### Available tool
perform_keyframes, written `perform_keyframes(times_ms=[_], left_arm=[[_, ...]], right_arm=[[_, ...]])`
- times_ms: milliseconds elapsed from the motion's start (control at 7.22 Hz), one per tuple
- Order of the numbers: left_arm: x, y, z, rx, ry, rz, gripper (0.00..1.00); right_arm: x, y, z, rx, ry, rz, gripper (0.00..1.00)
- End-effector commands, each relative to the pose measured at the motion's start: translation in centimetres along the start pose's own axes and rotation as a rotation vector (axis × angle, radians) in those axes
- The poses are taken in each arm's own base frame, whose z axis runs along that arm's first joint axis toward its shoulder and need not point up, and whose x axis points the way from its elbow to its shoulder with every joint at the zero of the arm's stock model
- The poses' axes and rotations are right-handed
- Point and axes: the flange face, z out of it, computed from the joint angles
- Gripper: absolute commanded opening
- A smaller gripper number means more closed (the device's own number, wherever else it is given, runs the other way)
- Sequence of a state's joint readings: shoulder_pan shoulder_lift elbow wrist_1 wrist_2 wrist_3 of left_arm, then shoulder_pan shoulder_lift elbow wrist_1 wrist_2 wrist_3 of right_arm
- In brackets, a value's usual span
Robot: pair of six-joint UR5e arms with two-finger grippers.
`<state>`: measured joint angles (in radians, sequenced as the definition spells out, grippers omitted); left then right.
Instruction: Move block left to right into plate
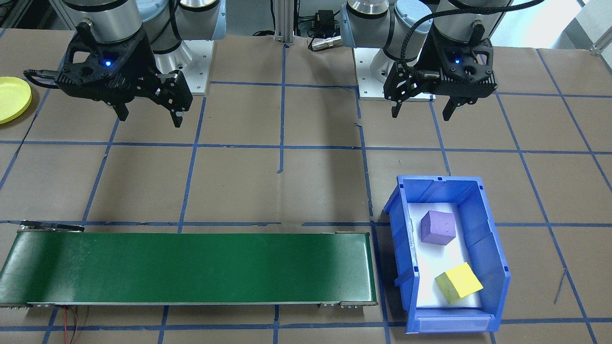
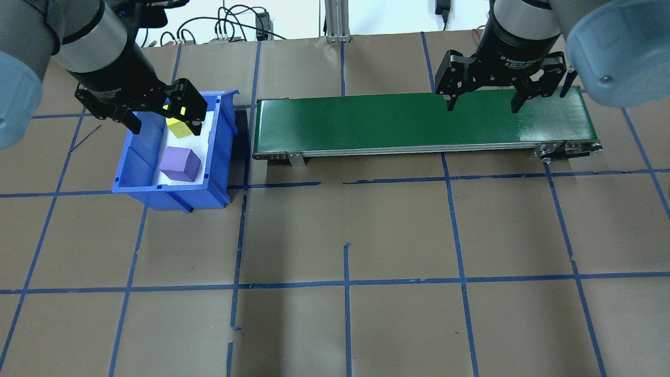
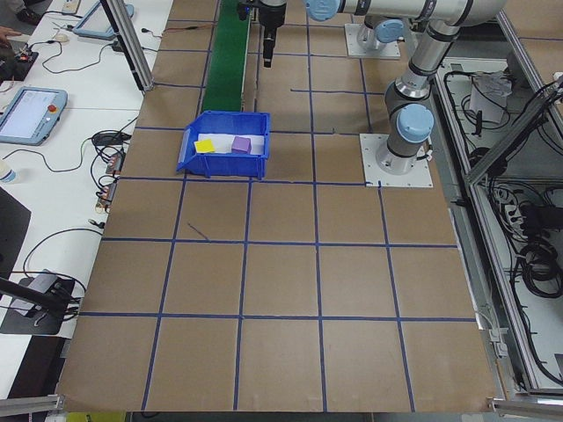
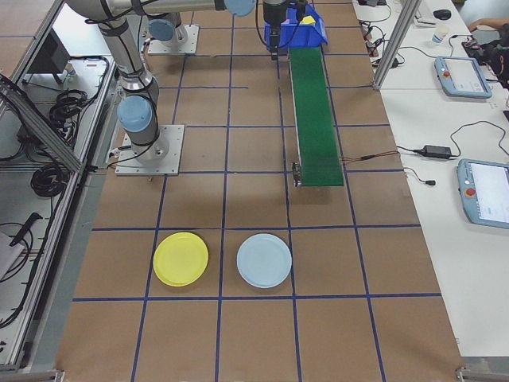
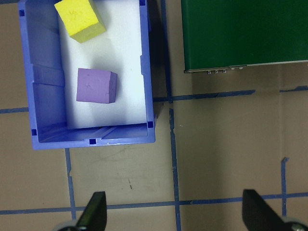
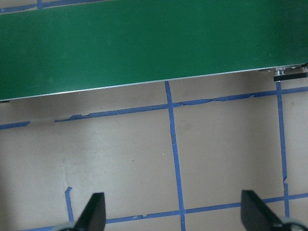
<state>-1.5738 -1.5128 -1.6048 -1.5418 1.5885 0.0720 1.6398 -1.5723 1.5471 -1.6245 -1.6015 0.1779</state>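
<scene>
Front-facing view: left tool point(image 1: 428, 113) and right tool point(image 1: 148, 117) hang spread and empty above the brown paper-covered desk point(image 1: 306, 181). Purple foam cube point(image 1: 438, 227) and yellow foam cube point(image 1: 459, 282) lie apart inside the blue rectangular plastic bin point(image 1: 492, 248), right of the green conveyor belt point(image 1: 191, 267). Small round bright-yellow plastic plate point(image 1: 13, 99) sits at far left.

Right-side view: yellow plate beside a pale-blue round plate point(image 4: 264, 260).

Purple block point(image 1: 438, 228) and yellow block point(image 1: 459, 282) sit apart inside bin, forward of left fingers point(image 1: 449, 110); yellow plate point(image 1: 12, 99) lies empty far from right fingers point(image 1: 121, 112).
</scene>
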Motion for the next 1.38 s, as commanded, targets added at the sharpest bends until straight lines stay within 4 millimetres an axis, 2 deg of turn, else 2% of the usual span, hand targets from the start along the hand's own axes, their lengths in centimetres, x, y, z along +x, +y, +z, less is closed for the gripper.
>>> perform_keyframes(times_ms=[0, 277, 415, 554, 692, 969, 1246], left_arm=[[0.4, 0.2, 1.0, -0.016, 0.004, 0.008, 1.0], [-1.0, -0.1, -0.4, 0.017, -0.018, -0.003, 1.0], [-3.5, -0.9, -0.1, 0.025, -0.017, -0.05, 1.0], [-7.1, -2.5, 1.3, 0.055, -0.021, -0.072, 1.0], [-9.7, -4.4, 3.3, 0.057, -0.026, -0.036, 1.0], [-11.0, -7.8, 7.9, 0.054, -0.029, -0.004, 1.0], [-11.5, -9.7, 12.9, -0.016, -0.011, 0.071, 1.0]], right_arm=[[0.0, 0.0, 0.0, -0.001, 0.0, 0.0, 1.0], [0.0, 0.1, 0.0, 0.001, 0.0, 0.0, 1.0], [0.0, 0.1, 0.0, 0.001, 0.0, 0.0, 1.0], [0.0, 0.1, 0.0, 0.001, 0.0, 0.0, 1.0], [0.0, 0.1, 0.0, 0.001, 0.0, 0.0, 1.0], [0.1, 0.0, 0.0, -0.001, 0.0, 0.0, 1.0], [0.1, 0.0, 0.1, -0.002, 0.001, 0.0, 1.0]])
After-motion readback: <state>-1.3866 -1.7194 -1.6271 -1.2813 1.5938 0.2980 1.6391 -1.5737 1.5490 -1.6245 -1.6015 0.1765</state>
